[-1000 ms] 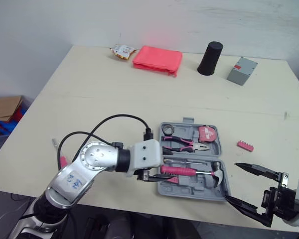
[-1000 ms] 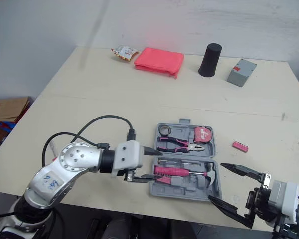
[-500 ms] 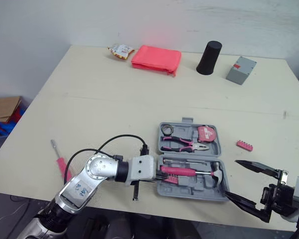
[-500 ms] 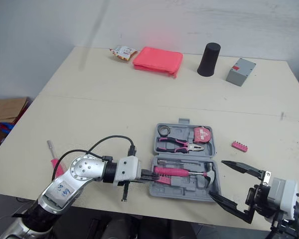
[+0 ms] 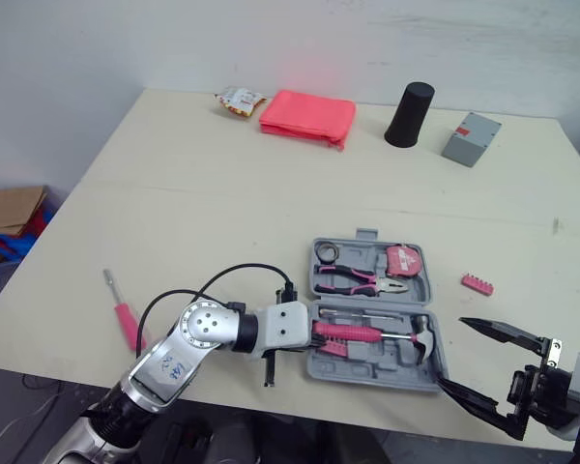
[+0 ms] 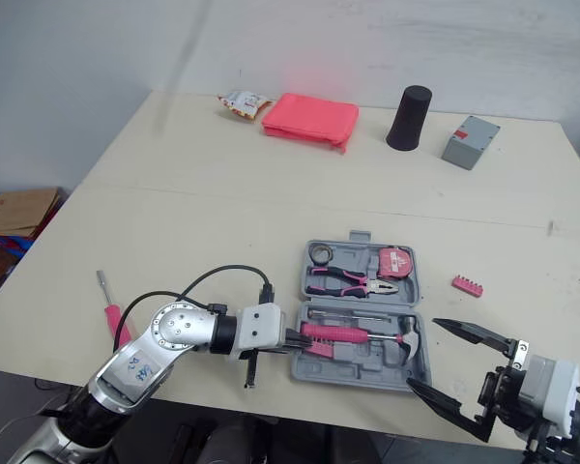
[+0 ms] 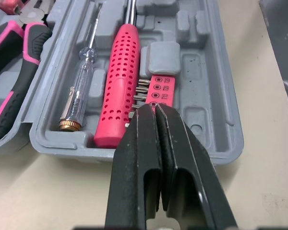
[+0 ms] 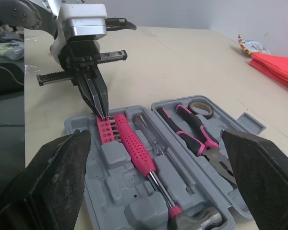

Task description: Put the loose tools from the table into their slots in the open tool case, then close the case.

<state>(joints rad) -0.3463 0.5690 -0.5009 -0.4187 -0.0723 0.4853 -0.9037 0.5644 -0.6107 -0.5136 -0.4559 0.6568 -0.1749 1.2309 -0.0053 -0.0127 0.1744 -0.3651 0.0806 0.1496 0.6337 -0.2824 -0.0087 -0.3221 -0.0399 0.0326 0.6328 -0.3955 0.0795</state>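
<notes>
Two tools lie loose: screwdriver (image 5: 126, 321) left of the case (image 5: 372, 371), pink bit holder (image 5: 476, 284) on its right. Left gripper (image 7: 154, 108), fingers pressed together, tips on the bit strip (image 7: 156, 90) inside, probably seating it. Right gripper (image 6: 422, 353) spread wide, empty, over the bench (image 5: 222, 193) near its front edge.

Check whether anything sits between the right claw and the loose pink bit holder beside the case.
Nothing visible does. The right claw hangs open by the near right corner of the tool case, and only bare table separates it from the pink bit holder.
</notes>
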